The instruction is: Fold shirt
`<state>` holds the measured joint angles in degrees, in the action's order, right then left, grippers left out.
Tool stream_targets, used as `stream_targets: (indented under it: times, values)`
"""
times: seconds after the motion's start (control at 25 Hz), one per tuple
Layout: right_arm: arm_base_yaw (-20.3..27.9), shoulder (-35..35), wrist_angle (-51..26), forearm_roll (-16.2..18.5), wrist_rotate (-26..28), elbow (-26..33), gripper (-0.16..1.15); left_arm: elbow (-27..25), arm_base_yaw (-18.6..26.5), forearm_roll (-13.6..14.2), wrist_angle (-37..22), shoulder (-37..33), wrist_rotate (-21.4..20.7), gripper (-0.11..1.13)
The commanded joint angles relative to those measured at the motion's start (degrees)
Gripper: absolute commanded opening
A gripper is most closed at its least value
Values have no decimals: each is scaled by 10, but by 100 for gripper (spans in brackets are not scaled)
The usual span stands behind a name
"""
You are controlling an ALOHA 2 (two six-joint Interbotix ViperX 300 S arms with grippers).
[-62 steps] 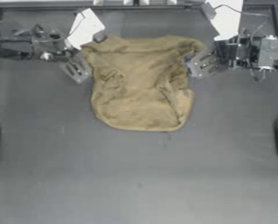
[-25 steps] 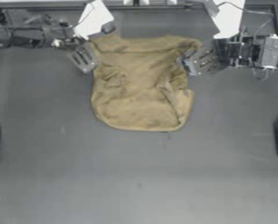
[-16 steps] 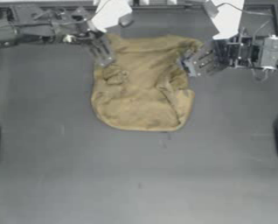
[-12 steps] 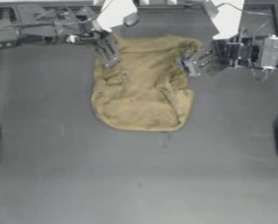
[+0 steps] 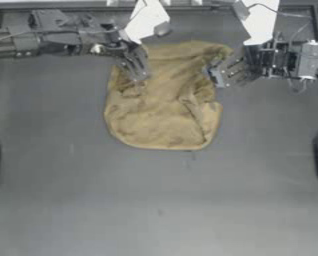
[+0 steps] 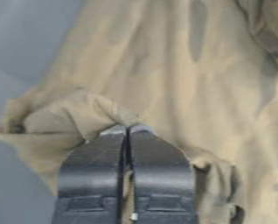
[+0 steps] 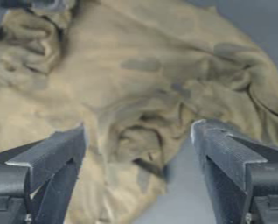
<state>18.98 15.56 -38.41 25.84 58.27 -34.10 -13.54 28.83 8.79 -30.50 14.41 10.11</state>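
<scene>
We see one shirt (image 5: 163, 105), tan and camouflaged, lying roughly flat in the far middle of the dark table (image 5: 155, 200), its lower edge rounded and its upper edge near the table's far side. It is wrinkled but roughly flat, and its sides are being folded in, so we judge the folding is under way.

The left gripper (image 5: 136, 67) has come in over the last seconds from beside the shirt's left edge onto its upper left part. In the left wrist view its fingers (image 6: 95, 162) are pressed together with a fold of cloth rising around their tips; we take it they have pinched that cloth, and the arm has carried that corner inward over the shirt.

The right gripper (image 5: 218, 75) has stayed at the shirt's upper right edge. Its fingers (image 7: 50, 157) stand wide apart and hold nothing, with a rumpled lump of cloth between them in the right wrist view.

We count one shirt, two grippers, one table.
</scene>
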Motion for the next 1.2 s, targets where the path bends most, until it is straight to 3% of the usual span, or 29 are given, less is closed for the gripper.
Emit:
stream_targets:
  times: [0.04,0.12,0.2,0.36,0.52,0.76,1.2]
  values:
    - [-1,8,2,0,1,3,98,15,3,-15,4,-15,-11,71]
    - [-1,8,3,-1,1,2,98,15,2,-18,5,-15,-12,94]
    - [-1,8,4,-2,0,2,98,15,2,-20,7,-18,-12,107]
    - [-1,8,3,0,0,1,98,15,2,-20,22,-33,-14,100]
    - [3,8,2,4,-3,-2,98,15,2,-15,24,-54,-17,102]
    - [47,4,-19,4,-18,-17,98,4,-4,-13,16,-99,-26,102]
    - [113,-55,-39,-23,-116,2,98,-34,-23,-12,4,-159,-26,102]
